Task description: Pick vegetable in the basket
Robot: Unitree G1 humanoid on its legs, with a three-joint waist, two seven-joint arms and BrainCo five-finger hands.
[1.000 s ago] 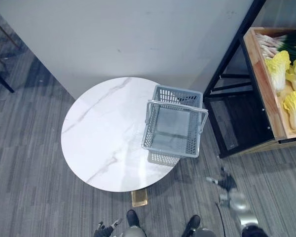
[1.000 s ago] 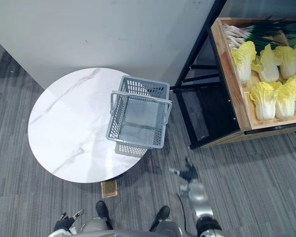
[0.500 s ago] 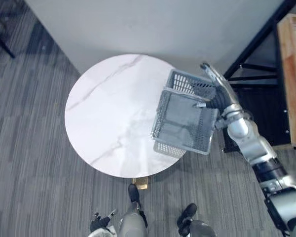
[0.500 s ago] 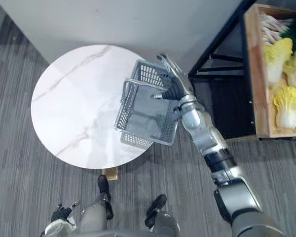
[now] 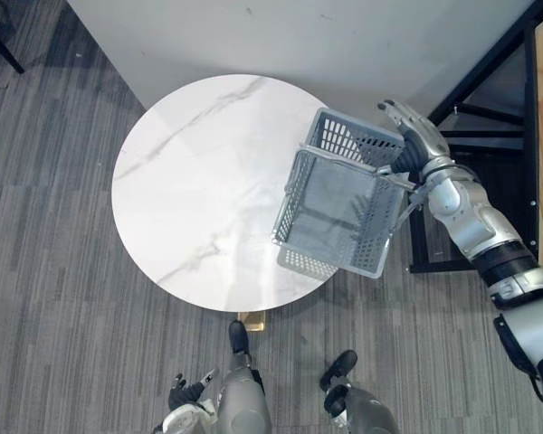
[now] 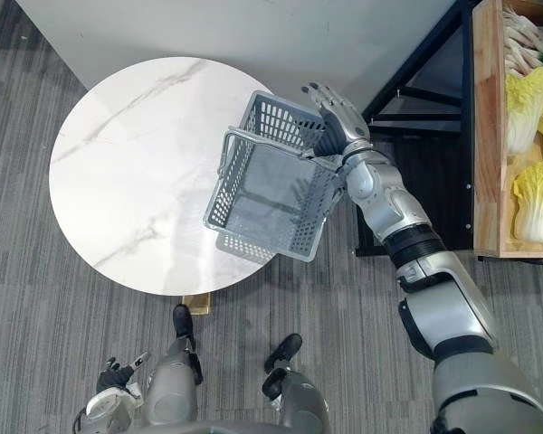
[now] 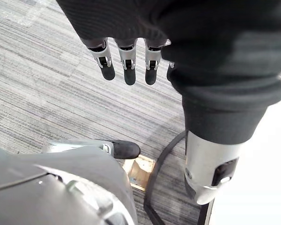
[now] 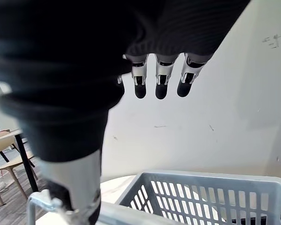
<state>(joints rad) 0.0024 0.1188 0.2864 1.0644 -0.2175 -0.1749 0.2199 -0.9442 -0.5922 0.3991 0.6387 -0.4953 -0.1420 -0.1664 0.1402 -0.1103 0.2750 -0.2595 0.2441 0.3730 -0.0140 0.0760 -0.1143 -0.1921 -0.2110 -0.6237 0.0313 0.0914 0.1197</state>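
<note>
At the tabletop's right edge the grey basket (image 5: 288, 203) sits empty, its near right corner hanging past the round white table (image 5: 190, 181). The right hand (image 5: 413, 133) is at the basket's far right corner. Its fingers are straight and spread over the rim, holding nothing.

The vegetables are well apart from it, in a wooden crate (image 6: 486, 136) on the rack to the right. No vegetable is in either hand, so the picking itself looks not yet begun. The step in hand appears to be getting at the basket or its handle (image 6: 271, 147). The next move would call either for curling round that handle or for swinging right to the crate.

The right eye view takes in the cabbages (image 6: 536, 90) and scallions (image 6: 525, 36), while the left eye view catches just the crate's edge. The right wrist view shows the thumb pointing down beside the handle; I cannot tell if they touch. The left hand (image 7: 126, 61) hangs low over the carpet, fingers straight and empty.
</note>
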